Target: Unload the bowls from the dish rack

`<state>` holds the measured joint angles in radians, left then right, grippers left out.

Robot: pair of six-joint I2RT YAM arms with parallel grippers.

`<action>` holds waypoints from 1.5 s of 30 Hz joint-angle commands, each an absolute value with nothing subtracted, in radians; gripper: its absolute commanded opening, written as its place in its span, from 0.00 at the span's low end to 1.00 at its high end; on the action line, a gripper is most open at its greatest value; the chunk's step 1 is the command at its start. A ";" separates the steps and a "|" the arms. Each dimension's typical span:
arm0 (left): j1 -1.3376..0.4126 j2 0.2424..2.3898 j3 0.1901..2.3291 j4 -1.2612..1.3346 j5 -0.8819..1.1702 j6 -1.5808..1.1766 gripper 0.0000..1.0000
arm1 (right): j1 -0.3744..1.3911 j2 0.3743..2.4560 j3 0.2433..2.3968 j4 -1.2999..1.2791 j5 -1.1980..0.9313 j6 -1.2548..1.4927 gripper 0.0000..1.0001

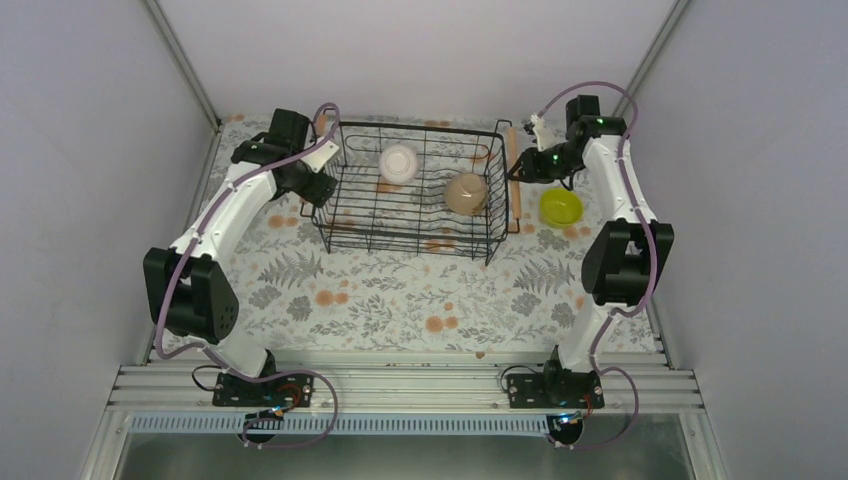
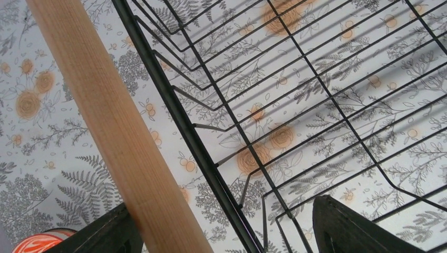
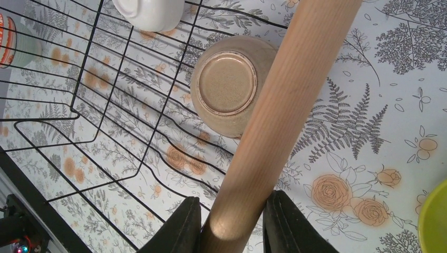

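The black wire dish rack [image 1: 420, 126] stands mid-table. A white bowl [image 1: 398, 162] and a tan bowl [image 1: 466, 193] lie upside down inside it; both show in the right wrist view, white [image 3: 150, 11] and tan [image 3: 226, 84]. A yellow-green bowl [image 1: 561, 206] sits on the table right of the rack. My right gripper [image 3: 232, 203] is shut on the rack's right wooden handle [image 3: 279, 105]. My left gripper [image 2: 224, 211] is open, its fingers astride the left wooden handle [image 2: 110, 126] and the rack rim [image 2: 184, 126]. A red-orange patterned bowl [image 2: 39, 243] sits outside the rack by the left gripper.
The table has a floral cloth [image 1: 400, 300]. Grey walls close in the left, back and right sides. The patterned bowl also shows beyond the rack in the right wrist view [image 3: 8, 37]. The yellow-green bowl's rim [image 3: 435, 221] is close to the right gripper.
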<state>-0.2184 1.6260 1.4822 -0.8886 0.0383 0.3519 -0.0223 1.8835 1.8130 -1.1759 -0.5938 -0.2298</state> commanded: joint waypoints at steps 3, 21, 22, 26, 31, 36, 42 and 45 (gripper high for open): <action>-0.213 1.571 1.538 -0.957 0.085 0.360 0.78 | -0.011 1.953 1.900 -1.231 -0.574 -0.299 0.12; -0.216 1.582 1.889 -1.109 0.144 0.392 0.79 | 0.017 2.231 2.301 -1.283 -0.274 -0.539 0.05; -0.216 1.586 1.887 -1.107 0.145 0.389 0.79 | 0.026 2.238 2.298 -1.281 -0.231 -0.562 0.05; -0.216 1.586 1.865 -1.078 0.150 0.382 0.79 | 0.063 2.243 2.229 -1.199 -0.041 -0.620 0.05; -0.215 1.594 1.857 -1.070 0.155 0.380 0.79 | 0.095 2.217 2.206 -1.115 0.019 -0.700 0.04; -0.215 1.590 1.828 -1.058 0.156 0.380 0.79 | 0.129 2.186 2.125 -1.120 0.034 -0.755 0.05; -0.215 1.586 1.790 -1.033 0.165 0.380 0.79 | 0.150 2.098 2.002 -1.141 -0.041 -0.831 0.04; -0.215 1.591 1.790 -1.029 0.170 0.380 0.79 | 0.155 2.055 1.946 -1.150 -0.065 -0.878 0.04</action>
